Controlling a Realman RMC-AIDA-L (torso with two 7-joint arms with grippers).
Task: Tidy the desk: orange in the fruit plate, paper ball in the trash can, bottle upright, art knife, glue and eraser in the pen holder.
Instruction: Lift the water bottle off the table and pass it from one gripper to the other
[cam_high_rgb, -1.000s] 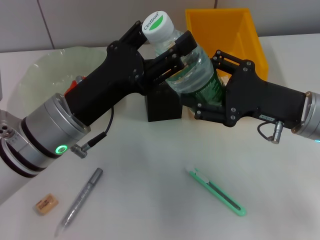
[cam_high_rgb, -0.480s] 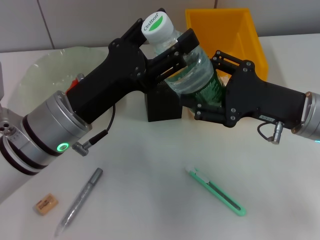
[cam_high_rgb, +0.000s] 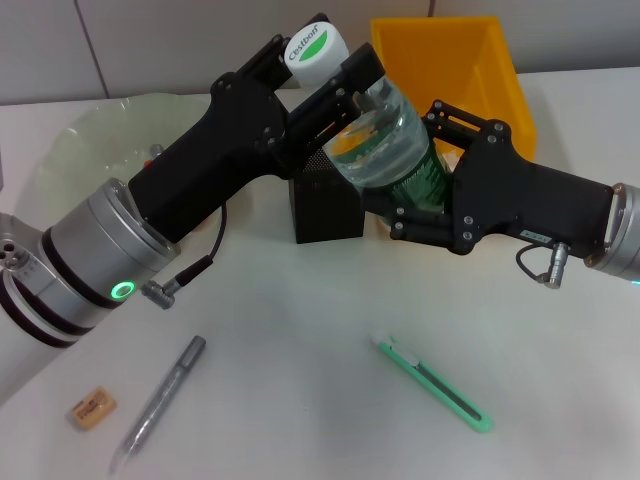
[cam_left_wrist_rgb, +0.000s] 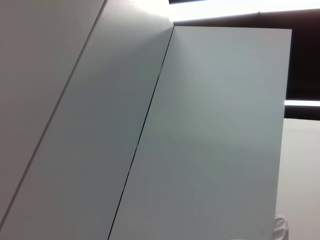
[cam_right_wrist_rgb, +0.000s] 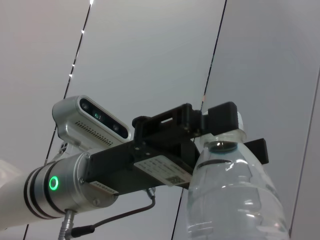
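Note:
A clear water bottle (cam_high_rgb: 385, 150) with a white and green cap (cam_high_rgb: 318, 48) is held tilted in the air above the black pen holder (cam_high_rgb: 325, 208). My left gripper (cam_high_rgb: 335, 82) is open around its neck, and my right gripper (cam_high_rgb: 415, 178) is shut on its lower body. The right wrist view shows the bottle (cam_right_wrist_rgb: 235, 200) with the left gripper (cam_right_wrist_rgb: 202, 131) at its neck. On the table lie a green art knife (cam_high_rgb: 432, 382), a silver glue stick (cam_high_rgb: 160, 400) and a tan eraser (cam_high_rgb: 92, 408). The orange and the paper ball are hidden.
A translucent fruit plate (cam_high_rgb: 90, 140) sits at the back left, partly behind my left arm. A yellow bin (cam_high_rgb: 450, 55) stands at the back right behind the right gripper. The left wrist view shows wall panels and ceiling lights.
The bottle's cap end has barely moved, so the bottle's tilt is about the same. My left gripper shifted slightly around it. The right arm has barely moved.

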